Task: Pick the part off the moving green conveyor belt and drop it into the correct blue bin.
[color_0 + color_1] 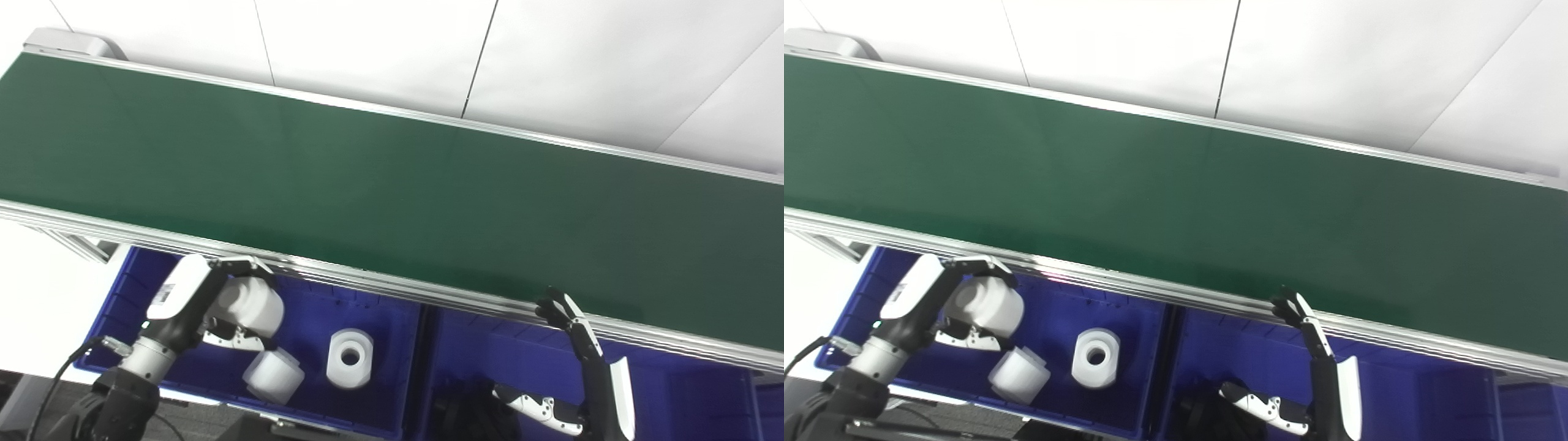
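Note:
My left hand [214, 300] hangs over the left blue bin [318, 413], shut on a white cylindrical part [254, 306]. Under it in that bin lie two more white parts: a plain cylinder [274, 375] and a ring with a hole [350, 358]. The green conveyor belt [392, 190] carries no part in either view. My right hand [582, 367] is open, fingers pointing up at the belt's near rail, thumb spread left, above the right blue bin [465, 361].
The belt's aluminium near rail [380, 285] runs just above both bins and close to both hands. White floor panels lie beyond the belt. A dark object [1200, 416] sits low in the right bin, partly hidden.

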`<control>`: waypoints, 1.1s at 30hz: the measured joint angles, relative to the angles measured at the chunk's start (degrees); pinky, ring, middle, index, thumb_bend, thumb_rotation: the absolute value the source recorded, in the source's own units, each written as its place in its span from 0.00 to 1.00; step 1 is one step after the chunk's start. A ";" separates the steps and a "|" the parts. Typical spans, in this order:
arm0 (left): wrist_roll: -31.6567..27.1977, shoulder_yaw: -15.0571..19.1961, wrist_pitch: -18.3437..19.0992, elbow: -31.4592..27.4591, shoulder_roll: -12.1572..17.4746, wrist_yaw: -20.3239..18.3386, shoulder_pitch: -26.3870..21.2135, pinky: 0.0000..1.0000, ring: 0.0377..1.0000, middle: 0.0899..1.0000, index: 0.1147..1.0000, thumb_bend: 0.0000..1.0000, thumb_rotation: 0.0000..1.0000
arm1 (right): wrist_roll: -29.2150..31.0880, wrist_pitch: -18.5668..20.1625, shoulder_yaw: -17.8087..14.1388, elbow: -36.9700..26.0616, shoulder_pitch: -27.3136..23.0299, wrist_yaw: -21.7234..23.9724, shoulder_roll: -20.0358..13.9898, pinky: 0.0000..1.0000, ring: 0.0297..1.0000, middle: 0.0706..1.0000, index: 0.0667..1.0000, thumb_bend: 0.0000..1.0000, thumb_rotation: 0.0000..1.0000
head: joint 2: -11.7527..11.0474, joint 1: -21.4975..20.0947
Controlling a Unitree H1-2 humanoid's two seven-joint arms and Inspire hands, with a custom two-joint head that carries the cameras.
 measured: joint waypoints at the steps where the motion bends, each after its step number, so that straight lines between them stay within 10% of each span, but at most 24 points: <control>1: -0.17 -0.18 -0.22 0.23 0.70 -0.31 0.00 0.61 0.63 0.57 0.42 0.51 0.03 | 0.00 0.00 0.03 0.00 0.00 -0.06 -0.10 0.79 0.77 0.79 0.87 0.87 0.46 | 0.00 0.00; 8: -3.29 -4.30 -0.73 1.88 7.52 -3.69 0.19 0.80 0.78 0.73 0.64 0.70 0.44 | -0.10 0.00 0.04 0.00 -0.02 -0.20 -0.38 0.79 0.77 0.79 0.87 0.88 0.47 | 0.26 0.00; 24: -9.19 -10.94 -1.01 -3.47 10.08 -1.96 4.36 0.81 0.76 0.73 0.64 0.76 0.48 | -0.03 0.00 -0.06 -0.01 0.10 -0.26 -0.70 0.79 0.76 0.79 0.87 0.88 0.47 | 0.35 -0.70; 33: -15.07 -14.55 -1.01 -7.61 5.64 -4.19 3.68 0.74 0.75 0.73 0.66 0.80 0.45 | -0.43 0.00 -0.19 -0.04 0.58 -0.20 -0.56 0.78 0.77 0.79 0.86 0.88 0.48 | 0.09 -3.60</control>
